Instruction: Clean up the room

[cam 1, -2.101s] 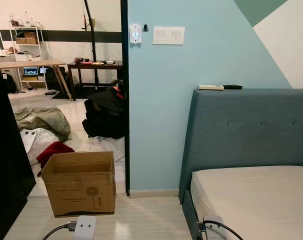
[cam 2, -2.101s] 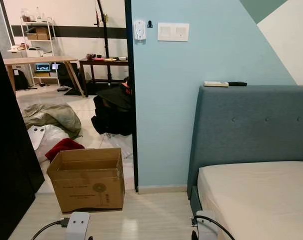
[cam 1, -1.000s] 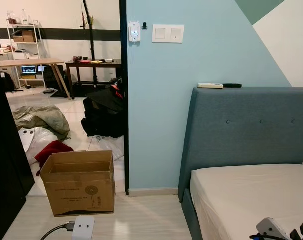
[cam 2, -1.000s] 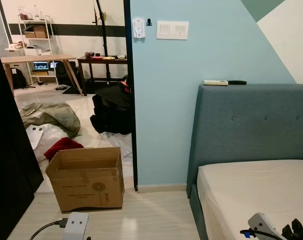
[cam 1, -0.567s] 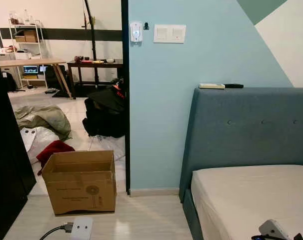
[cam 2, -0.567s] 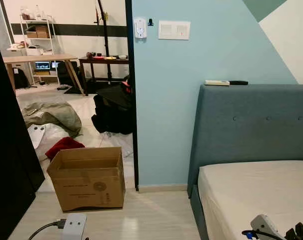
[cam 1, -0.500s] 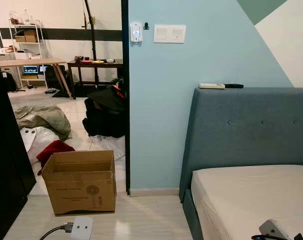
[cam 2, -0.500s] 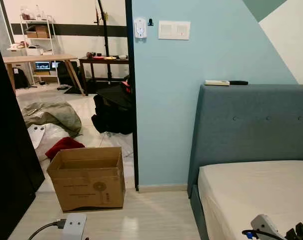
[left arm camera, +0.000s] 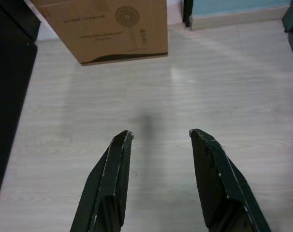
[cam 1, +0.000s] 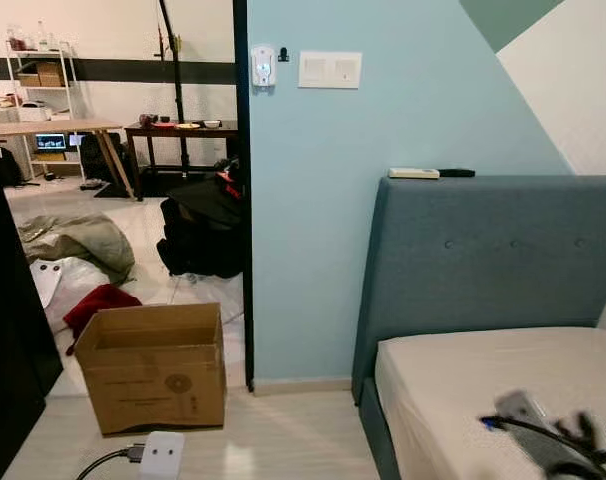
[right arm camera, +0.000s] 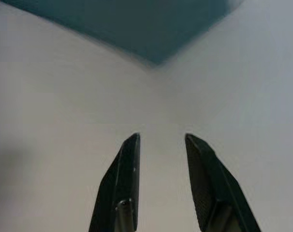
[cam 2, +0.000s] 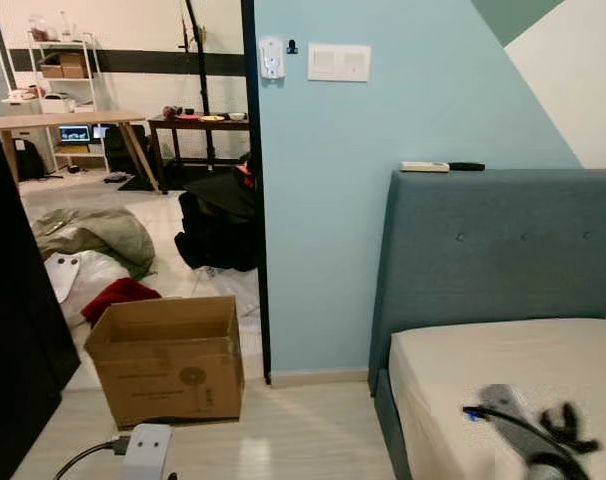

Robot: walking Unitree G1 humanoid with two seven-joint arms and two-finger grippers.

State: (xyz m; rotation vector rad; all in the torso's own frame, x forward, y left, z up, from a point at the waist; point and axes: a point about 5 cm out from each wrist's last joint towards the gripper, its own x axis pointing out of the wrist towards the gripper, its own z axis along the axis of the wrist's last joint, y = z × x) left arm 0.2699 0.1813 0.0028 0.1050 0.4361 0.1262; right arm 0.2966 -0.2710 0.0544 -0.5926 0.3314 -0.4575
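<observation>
An open brown cardboard box stands on the pale wood floor by the doorway. Past it, a red cloth and a grey-green heap lie on the tiled floor. A white remote and a black remote rest on top of the grey headboard. My right gripper hovers, blurred, over the bare mattress; in its wrist view it is open and holds nothing. My left gripper hangs open above the floor, the box a short way ahead.
A blue wall with a switch plate separates the bed from the doorway. A black bag sits just beyond the door. A dark cabinet stands at the left. Tables and shelves fill the far room.
My right arm has lifted from the lower right corner up over the mattress. The view has shifted slightly; the box and remotes stay put.
</observation>
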